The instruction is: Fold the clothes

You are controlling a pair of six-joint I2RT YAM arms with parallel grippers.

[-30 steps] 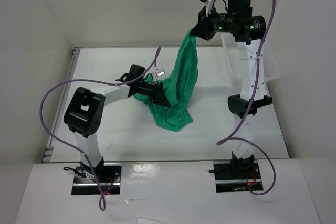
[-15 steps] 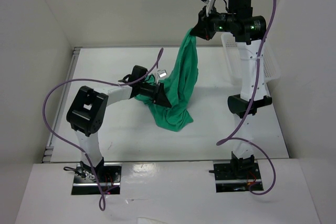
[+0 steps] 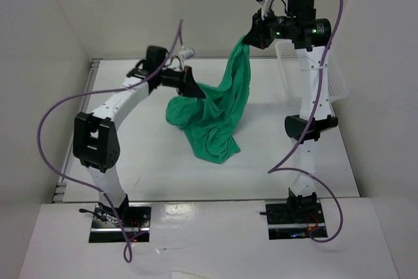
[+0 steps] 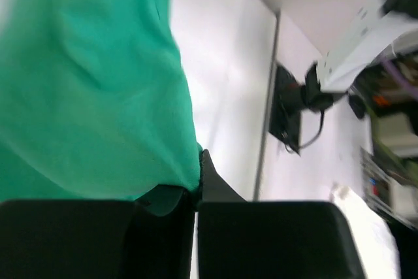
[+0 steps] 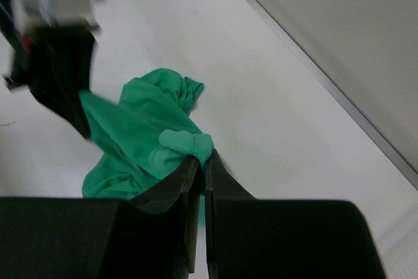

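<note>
**Operator:** Where does my workspace stand?

**Spotter:** White table (image 3: 130, 161), white walls on three sides, and your two arms bolted at its near edge. Starting at the left, your left arm reaches up and across toward the far edge.

**Operator:** And my left gripper?

**Spotter:** Your left gripper (image 3: 192, 87) is lifted above the table's far half, near the middle, with its jaws fully closed. Its wrist camera shows the fingers (image 4: 219, 191) pinching a fold of the shirt right at their tips.

**Operator:** Where is the shirt?

**Spotter:** Your shirt (image 3: 219, 115) is strung between both grippers over the middle of the table. From the left grip it sags in a rounded bunch. From the right grip it hangs down as a long drape. Its lowest part lies crumpled on the table, tapering toward the near edge. It is clear of the left and right edges.

**Operator:** My right gripper?

**Spotter:** Your right gripper (image 3: 251, 36) is held high over the far edge, right of the middle, with its jaws pressed together on a bunched bit of the shirt. From its wrist camera you can see green fabric balled up just at the fingers (image 5: 171, 186), and the rest of the shirt falling away below.

**Operator:** Anything further right?

**Spotter:** Your basket (image 3: 337, 89) stands at the table's right edge behind the right arm, partly hidden by it and apart from the shirt.
</note>
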